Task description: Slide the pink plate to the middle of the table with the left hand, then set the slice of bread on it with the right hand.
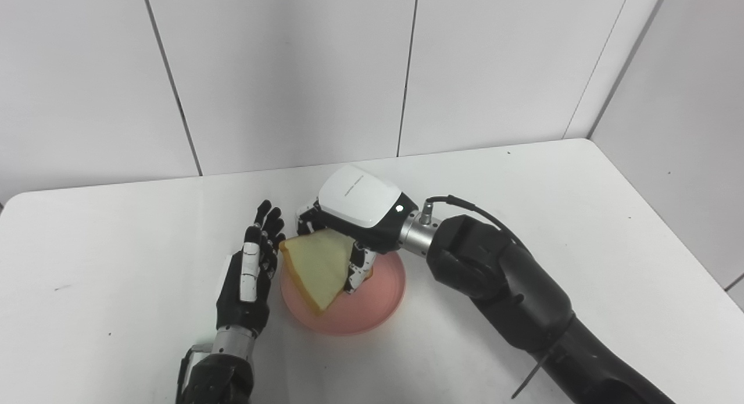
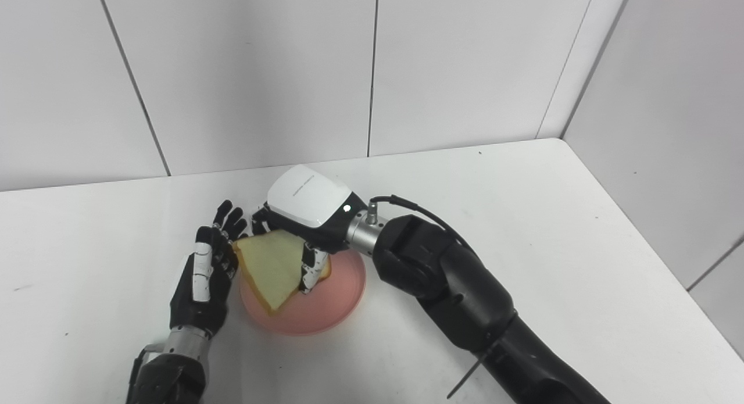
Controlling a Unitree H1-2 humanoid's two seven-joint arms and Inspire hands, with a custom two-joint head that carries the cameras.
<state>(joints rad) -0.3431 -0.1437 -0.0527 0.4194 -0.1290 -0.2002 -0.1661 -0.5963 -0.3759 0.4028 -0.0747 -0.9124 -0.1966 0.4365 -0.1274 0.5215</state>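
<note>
Two hands, one bread slice (image 1: 317, 264), one plate (image 1: 372, 311)

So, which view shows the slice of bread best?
The left eye view: the slice of bread sits nearer the picture's middle, over the pink plate. The right eye view shows nearly the same, shifted left.

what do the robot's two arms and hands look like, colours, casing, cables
Both arms are bulky glossy black shells ending in a bare silver metal wrist. The right hand has a rounded white back cover with faint grey lettering over black, a small lit white dot, and a thin black cable looping from the wrist. The left hand is mostly black, with white finger segments.
</note>
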